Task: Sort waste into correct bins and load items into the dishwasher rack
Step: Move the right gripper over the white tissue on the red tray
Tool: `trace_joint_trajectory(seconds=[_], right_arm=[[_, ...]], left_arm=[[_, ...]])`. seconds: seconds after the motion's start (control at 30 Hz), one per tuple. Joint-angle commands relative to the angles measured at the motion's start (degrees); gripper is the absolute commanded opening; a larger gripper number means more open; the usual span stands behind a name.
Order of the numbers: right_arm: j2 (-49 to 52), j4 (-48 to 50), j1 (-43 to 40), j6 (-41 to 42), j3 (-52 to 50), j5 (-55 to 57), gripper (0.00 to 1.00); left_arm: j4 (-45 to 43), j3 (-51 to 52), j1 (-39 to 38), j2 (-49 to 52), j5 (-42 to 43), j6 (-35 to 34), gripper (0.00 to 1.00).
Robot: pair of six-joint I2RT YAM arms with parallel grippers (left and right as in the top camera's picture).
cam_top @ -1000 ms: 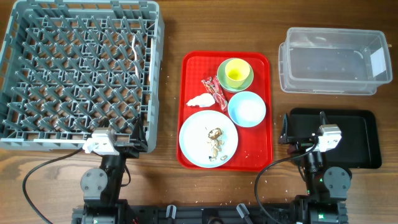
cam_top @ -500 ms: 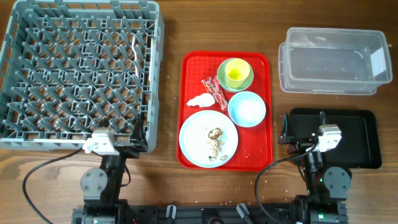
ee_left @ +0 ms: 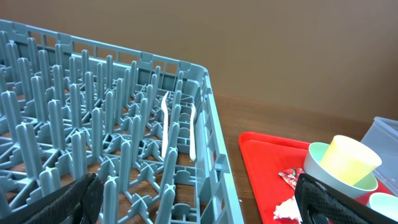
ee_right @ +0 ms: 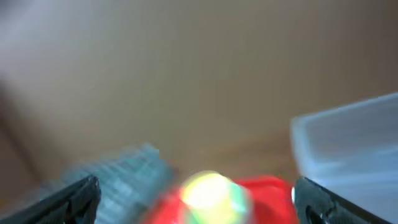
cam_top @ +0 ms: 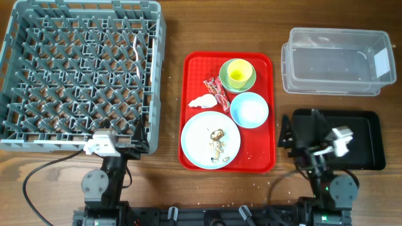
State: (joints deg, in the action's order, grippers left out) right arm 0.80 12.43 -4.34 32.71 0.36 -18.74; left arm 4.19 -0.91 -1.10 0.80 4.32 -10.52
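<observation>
The grey dishwasher rack (cam_top: 81, 75) fills the left; it also shows in the left wrist view (ee_left: 93, 137). A red serving tray holds a yellow cup (cam_top: 239, 73) standing in a pale green bowl (cam_top: 250, 82), a light blue bowl (cam_top: 249, 109), a round plate (cam_top: 196, 145) with food scraps (cam_top: 217, 139), a white napkin (cam_top: 202, 102) and a red wrapper (cam_top: 217, 91). The cup (ee_left: 348, 160) also shows in the left wrist view. My left gripper (cam_top: 129, 143) (ee_left: 199, 199) is open and empty at the rack's near right corner. My right gripper (cam_top: 300, 133) (ee_right: 196, 199) is open and empty over the black bin's left end.
The clear tub (cam_top: 336, 59) with a white label stands at the back right. The black bin (cam_top: 361, 147) lies in front of it. The red serving tray (cam_top: 195, 69) lies mid-table. The wood near the front is bare. The right wrist view is blurred.
My right arm has swung; its wrist has shifted right and its gripper has turned over the black bin's left end. The left arm and the objects have not moved.
</observation>
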Motion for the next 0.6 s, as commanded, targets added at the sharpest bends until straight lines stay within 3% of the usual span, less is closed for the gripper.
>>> trace_joint_trajectory(seconds=[0.0,0.03,0.1,0.13,0.27,0.33,0.4,0.43,0.57], right_arm=[[-0.22,7.87,-0.17,50.12,-0.04,0.79,1.0],[-0.17,14.93,-0.17,50.07,-0.04,2.54,1.0],[1.16,29.99,-0.17,37.24,2.27,3.85,1.0],[2.91,28.04,-0.17,29.94,6.38,2.34,1.0],[18.38,-8.76,-0.17,2.8,30.53,-7.78,1.0],[36.72,-32.04,0.22,-10.23,46.82,-9.79,1.0],[48.48,-43.6,3.74,-16.92,56.94,-9.84,1.0],[54.58,-48.89,8.5,-19.06,61.81,-4.61,1.0],[70.75,-51.91,21.49,-19.04,64.35,9.38,1.0]], left_arm=[[-0.11,0.59,0.42,-0.5,-0.55,1.14,1.0],[-0.11,0.59,0.42,-0.52,-0.55,1.14,1.0],[-0.11,0.59,0.42,-0.52,-0.55,1.14,1.0],[-0.11,0.59,0.42,-0.5,-0.55,1.14,1.0],[-0.11,0.59,0.42,-0.5,-0.55,1.14,1.0],[-0.11,0.59,0.42,-0.52,-0.55,1.14,1.0],[-0.11,0.59,0.42,-0.5,-0.55,1.14,1.0],[-0.11,0.59,0.42,-0.5,-0.55,1.14,1.0],[-0.11,0.59,0.42,-0.5,-0.55,1.14,1.0]])
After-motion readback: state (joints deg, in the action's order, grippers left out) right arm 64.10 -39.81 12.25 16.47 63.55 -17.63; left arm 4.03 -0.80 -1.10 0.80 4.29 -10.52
